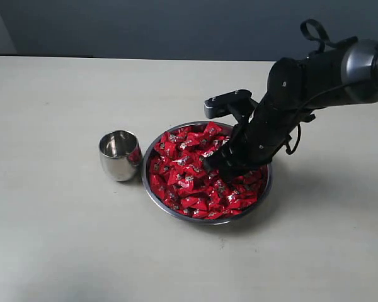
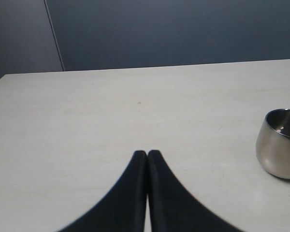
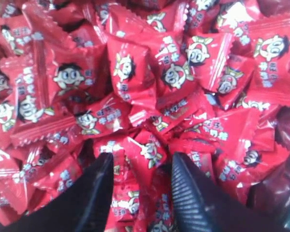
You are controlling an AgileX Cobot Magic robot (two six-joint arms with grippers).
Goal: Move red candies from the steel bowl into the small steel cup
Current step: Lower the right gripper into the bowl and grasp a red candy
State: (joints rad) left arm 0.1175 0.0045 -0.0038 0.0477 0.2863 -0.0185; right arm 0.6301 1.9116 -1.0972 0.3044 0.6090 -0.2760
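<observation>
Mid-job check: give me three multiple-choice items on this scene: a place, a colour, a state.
1. In the exterior view, the small polished steel cup stands: A) inside the wide shallow steel bowl; B) left of it; C) right of it.
2. The shiny wrapped candies are: A) blue; B) green; C) red.
3. The left gripper is: A) shut, empty; B) wide open; C) holding a candy.
Answers: B, it stands off the bowl's left rim; C, red wrappers fill the bowl; A, its jaws meet with nothing between.

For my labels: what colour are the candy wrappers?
The candies are red with cartoon faces; right wrist view.
</observation>
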